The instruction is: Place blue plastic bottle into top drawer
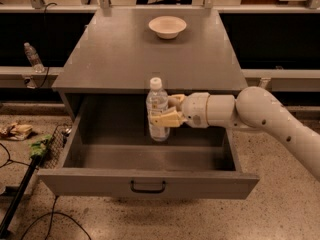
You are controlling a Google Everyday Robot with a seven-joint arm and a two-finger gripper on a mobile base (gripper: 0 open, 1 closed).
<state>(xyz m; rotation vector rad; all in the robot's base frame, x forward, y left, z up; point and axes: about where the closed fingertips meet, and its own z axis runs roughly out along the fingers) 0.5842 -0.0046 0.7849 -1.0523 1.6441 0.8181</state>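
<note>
Camera view: the grey worktop [125, 59] fills the centre. Below it, at 6 o'clock, the top drawer [150, 183] stands pulled open. From 3 o'clock the claw [160, 116] clasps the blue plastic bottle [157, 100] upright over the drawer's cavity. A white bowl [167, 26] sits at 12 o'clock.

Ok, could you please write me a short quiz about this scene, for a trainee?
1. True or false: the tool is shut on the blue plastic bottle, holding it upright over the open top drawer.
2. What stands on the cabinet top? A) a white bowl B) a mug C) a plate
3. Fill in: the bottle's cap is ___.

Key: 1 true; 2 A; 3 white.
</note>
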